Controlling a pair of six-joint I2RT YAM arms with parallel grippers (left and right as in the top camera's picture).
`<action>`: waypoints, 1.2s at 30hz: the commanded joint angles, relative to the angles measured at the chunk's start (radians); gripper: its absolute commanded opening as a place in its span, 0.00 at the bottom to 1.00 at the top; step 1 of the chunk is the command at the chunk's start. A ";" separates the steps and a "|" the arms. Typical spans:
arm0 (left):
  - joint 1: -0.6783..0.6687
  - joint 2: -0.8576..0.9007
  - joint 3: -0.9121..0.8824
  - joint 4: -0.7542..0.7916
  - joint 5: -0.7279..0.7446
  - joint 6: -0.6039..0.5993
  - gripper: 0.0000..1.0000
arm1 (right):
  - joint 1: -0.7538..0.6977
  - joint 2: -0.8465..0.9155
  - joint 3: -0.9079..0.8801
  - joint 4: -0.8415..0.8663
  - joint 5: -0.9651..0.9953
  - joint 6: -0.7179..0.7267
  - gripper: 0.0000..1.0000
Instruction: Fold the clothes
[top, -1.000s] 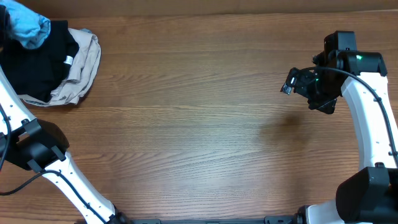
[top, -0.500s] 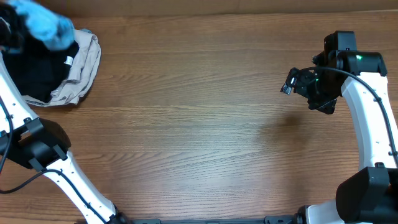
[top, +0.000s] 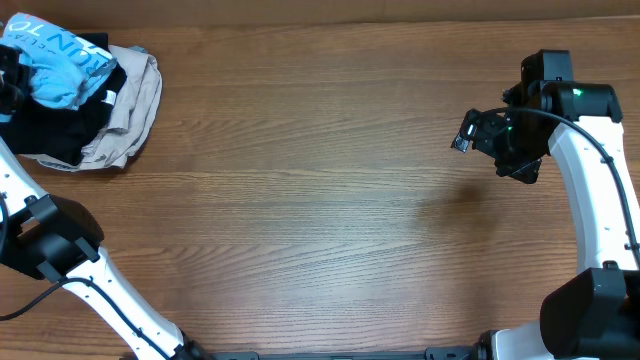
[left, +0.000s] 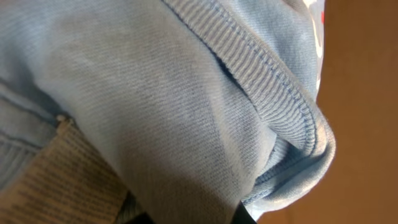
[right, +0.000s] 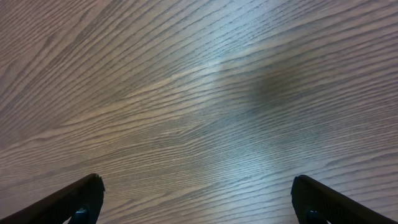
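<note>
Shirt place: The blue T-shirt (top: 55, 60) sits in the 10 o'clock corner of the surface (top: 320, 200). It lies on top of the black garment (top: 45, 135). The beige garment (top: 135, 105) is just beside it, on its 4 o'clock side.
Shirt shape: It is bunched up, not flat. White letters face up. Its long way runs roughly from 10 o'clock to 4 o'clock.
Left pincer: The left pincer (left: 193, 219) is pressed together. Blue cloth with a ribbed edge fills most of its camera view, so I judge it is pinching the T-shirt.
Right pincer: The right pincer (top: 470, 135) is spread wide and holds nothing. It hangs over bare wood on the 3 o'clock side.
Which way: From the right pincer the T-shirt lies toward 9 o'clock, well apart. The left pincer is the near one. It is right on the cloth.
Next move: I think the T-shirt is next let go on top of the pile.
What changed: A second ago the T-shirt was a tight ball in the corner and no letters showed. Now it is more open and the letters show. The right pincer has stayed where it was.
</note>
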 joint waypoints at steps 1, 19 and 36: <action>0.007 -0.036 0.018 -0.026 -0.037 0.188 0.04 | 0.000 -0.021 0.013 0.004 -0.009 -0.005 1.00; 0.000 -0.036 0.018 -0.248 -0.579 0.338 0.97 | 0.000 -0.021 0.013 0.024 -0.009 -0.003 1.00; -0.148 -0.035 0.264 -0.261 -0.371 0.686 0.15 | 0.000 -0.021 0.013 0.029 -0.009 -0.002 1.00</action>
